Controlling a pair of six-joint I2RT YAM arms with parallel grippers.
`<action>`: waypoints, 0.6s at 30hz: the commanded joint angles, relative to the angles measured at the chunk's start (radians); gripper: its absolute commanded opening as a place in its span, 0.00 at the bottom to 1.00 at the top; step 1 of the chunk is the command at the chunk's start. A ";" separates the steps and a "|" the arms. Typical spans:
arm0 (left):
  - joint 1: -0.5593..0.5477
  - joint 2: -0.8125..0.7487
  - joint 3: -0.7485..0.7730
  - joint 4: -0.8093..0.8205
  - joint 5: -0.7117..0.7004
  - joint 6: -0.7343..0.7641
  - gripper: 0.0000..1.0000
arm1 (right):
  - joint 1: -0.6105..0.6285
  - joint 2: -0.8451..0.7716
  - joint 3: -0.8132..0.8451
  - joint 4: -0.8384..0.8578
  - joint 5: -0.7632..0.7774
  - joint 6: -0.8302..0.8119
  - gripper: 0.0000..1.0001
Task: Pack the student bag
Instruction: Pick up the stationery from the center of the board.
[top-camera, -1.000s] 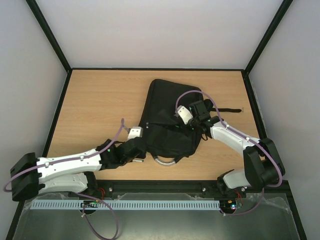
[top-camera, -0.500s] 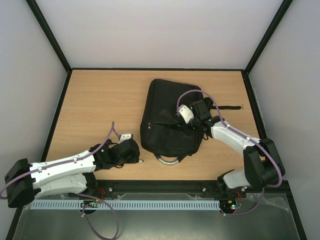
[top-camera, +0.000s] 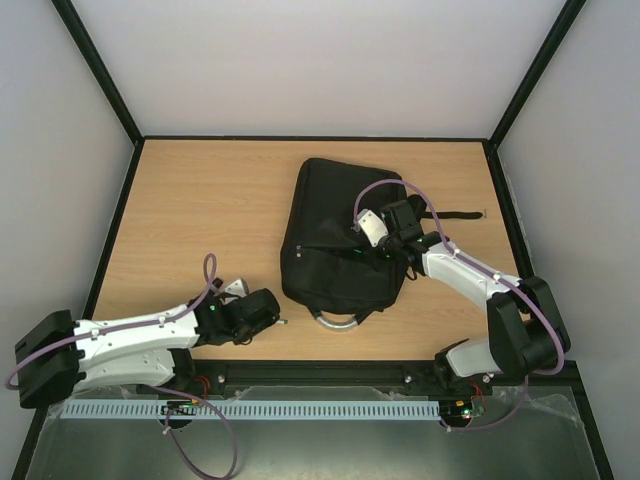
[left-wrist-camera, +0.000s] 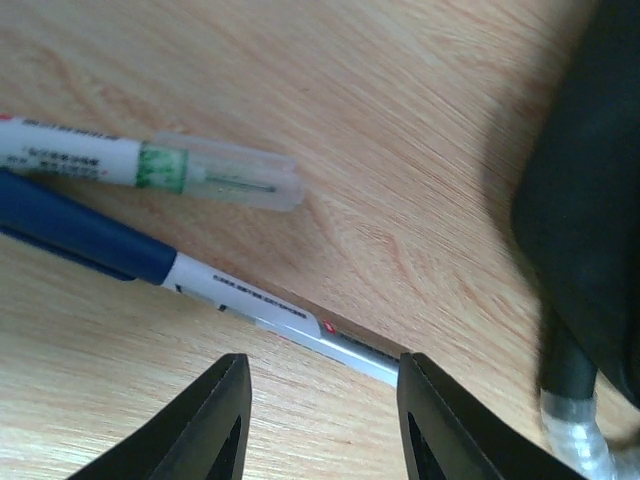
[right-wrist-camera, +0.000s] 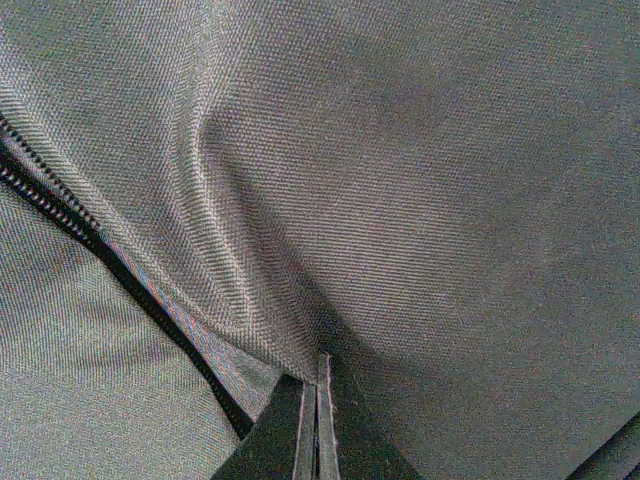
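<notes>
The student bag (top-camera: 335, 235), a large black backpack, lies flat at mid-table with its grey curved handle (top-camera: 335, 322) towards me. My right gripper (top-camera: 385, 243) rests on the bag's right side, shut and pinching a fold of its fabric (right-wrist-camera: 400, 180) beside a zip (right-wrist-camera: 120, 270); its fingertips (right-wrist-camera: 318, 385) are pressed together. My left gripper (top-camera: 272, 312) is low over the table left of the handle, open and empty. In the left wrist view a white pen with a blue cap (left-wrist-camera: 200, 280) lies just ahead of its fingertips. A green pen with a clear cap (left-wrist-camera: 150, 165) lies just beyond.
The bag's edge (left-wrist-camera: 590, 200) and handle end (left-wrist-camera: 570, 410) are close on the right of my left gripper. A black strap (top-camera: 462, 217) trails from the bag towards the right table edge. Black frame posts stand at the table's corners.
My left arm has pulled back from the bag's near-left corner, towards me and down to the table by the pens. The right arm has barely moved.
</notes>
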 joint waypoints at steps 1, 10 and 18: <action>-0.007 0.077 0.037 -0.043 -0.016 -0.171 0.43 | -0.016 -0.006 0.026 -0.035 0.020 0.011 0.01; 0.013 0.276 0.135 -0.063 0.037 -0.218 0.39 | -0.017 -0.001 0.027 -0.040 0.012 0.008 0.01; 0.050 0.351 0.157 -0.029 0.108 -0.208 0.35 | -0.018 0.006 0.027 -0.043 0.011 0.005 0.01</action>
